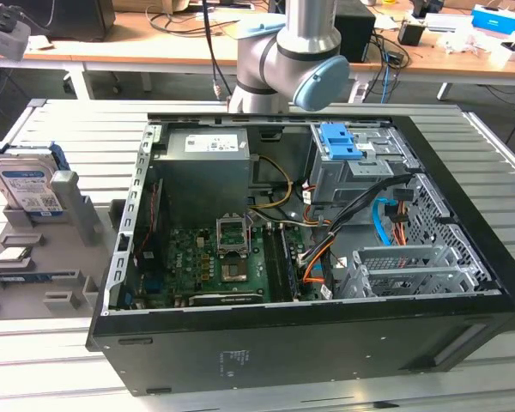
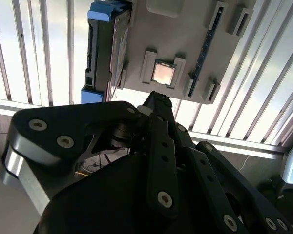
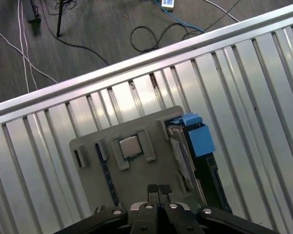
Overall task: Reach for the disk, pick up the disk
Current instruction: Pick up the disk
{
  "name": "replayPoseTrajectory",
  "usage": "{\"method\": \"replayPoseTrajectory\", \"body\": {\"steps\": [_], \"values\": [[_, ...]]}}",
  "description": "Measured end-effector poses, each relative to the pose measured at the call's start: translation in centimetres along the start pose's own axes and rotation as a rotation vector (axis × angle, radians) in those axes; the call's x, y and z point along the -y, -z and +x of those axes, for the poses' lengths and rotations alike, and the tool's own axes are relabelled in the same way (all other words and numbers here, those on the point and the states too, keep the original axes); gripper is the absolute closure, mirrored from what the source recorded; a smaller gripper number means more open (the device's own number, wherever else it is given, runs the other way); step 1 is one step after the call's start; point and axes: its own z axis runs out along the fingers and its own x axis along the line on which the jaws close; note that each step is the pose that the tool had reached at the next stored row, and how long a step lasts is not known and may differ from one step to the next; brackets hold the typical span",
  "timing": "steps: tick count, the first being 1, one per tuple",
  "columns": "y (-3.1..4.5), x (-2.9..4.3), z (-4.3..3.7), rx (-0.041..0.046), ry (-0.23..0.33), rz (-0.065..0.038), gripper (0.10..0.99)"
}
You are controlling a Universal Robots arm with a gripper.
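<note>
The disk (image 1: 27, 184) stands on edge in a grey holder (image 1: 75, 206) at the exterior view's left, its white-and-blue label facing the camera. In both wrist views I see it edge-on from above, a silver drive with blue rails (image 3: 194, 146) (image 2: 103, 48). My gripper (image 3: 158, 189) hangs well above the holder (image 3: 151, 126). Its two black fingertips are pressed together with nothing between them, and they sit over the holder between the chip and the disk. In the second wrist view the gripper (image 2: 156, 100) points toward the holder (image 2: 185, 29).
A square silver chip (image 3: 130, 146) (image 2: 163, 73) (image 1: 13, 255) and a memory stick (image 2: 205, 48) also sit in the holder. An open computer case (image 1: 309, 257) with a blue bracket (image 1: 339, 142) stands on the slatted metal table (image 3: 244, 97). Cables lie on the floor (image 3: 88, 29) beyond the table edge.
</note>
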Motion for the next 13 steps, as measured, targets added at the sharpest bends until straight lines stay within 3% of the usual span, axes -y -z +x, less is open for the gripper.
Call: {"method": "replayPoseTrajectory", "body": {"steps": [13], "values": [[0.00,0.00,0.00,-0.0046,0.121,0.000,0.980]]}}
